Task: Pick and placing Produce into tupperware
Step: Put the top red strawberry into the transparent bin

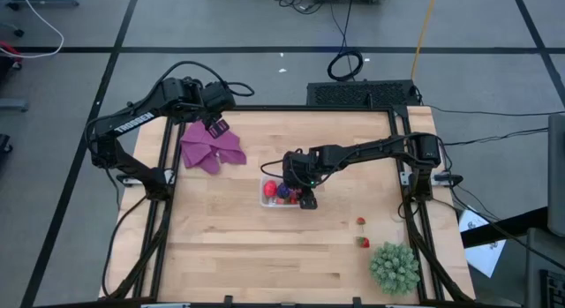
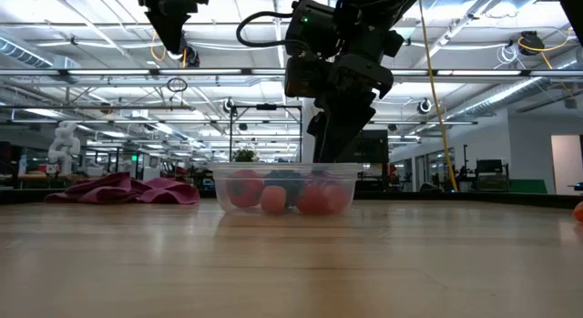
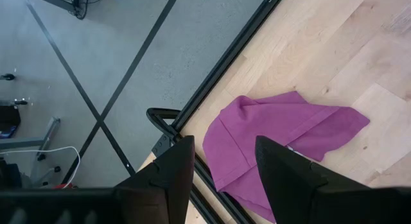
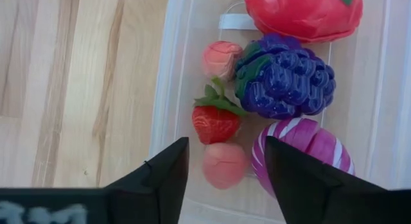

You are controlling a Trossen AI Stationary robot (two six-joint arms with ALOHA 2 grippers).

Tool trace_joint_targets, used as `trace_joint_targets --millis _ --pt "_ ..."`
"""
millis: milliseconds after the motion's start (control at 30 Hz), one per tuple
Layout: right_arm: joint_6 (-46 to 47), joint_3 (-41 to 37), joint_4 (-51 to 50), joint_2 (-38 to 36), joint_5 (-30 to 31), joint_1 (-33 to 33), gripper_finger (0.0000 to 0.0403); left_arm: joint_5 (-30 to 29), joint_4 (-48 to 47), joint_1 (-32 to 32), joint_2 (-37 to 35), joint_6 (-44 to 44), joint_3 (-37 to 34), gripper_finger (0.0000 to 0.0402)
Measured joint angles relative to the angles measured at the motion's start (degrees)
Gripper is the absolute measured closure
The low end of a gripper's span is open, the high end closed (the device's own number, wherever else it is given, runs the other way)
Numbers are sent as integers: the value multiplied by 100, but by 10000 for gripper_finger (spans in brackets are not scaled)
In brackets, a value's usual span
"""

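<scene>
Right gripper (image 1: 306,200), jaws apart, hovers over the tub (image 1: 265,197) of fruit (image 4: 284,76) mid-table; left gripper (image 1: 214,125), jaws apart, waits above the cloth (image 1: 210,147) near the far-left corner.

The tupperware (image 1: 267,195) sits mid-table with fruits inside; the cloth (image 1: 211,147) lies behind-left, two strawberries (image 1: 361,222) front-right, the plant (image 1: 395,267) in the front-right corner

Toy fruits (image 4: 282,79) inside clear tupperware (image 1: 266,199)
</scene>
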Motion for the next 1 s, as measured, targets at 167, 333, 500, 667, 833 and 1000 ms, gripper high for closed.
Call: trace_joint_targets --millis 167,333,500,667,833,1000 --pt "-113 -2 25 0 0 0 198 0 0 0 0 2 0 229" --pt "-269 185 -166 -2 0 9 201 0 0 0 0 2 0 229" --pt "-386 804 -719 -18 5 186 201 25 -1 0 0 -70 0 229" --pt "-414 1587 -1978 -133 735 517 202 26 -2 -2 0 -72 0 229" --pt "321 2019 -3689 -455 1524 827 202 145 -2 -2 0 -114 0 229" --pt "1921 2007 -5071 -1006 1620 1027 202 350 -2 -8 0 -120 0 229"
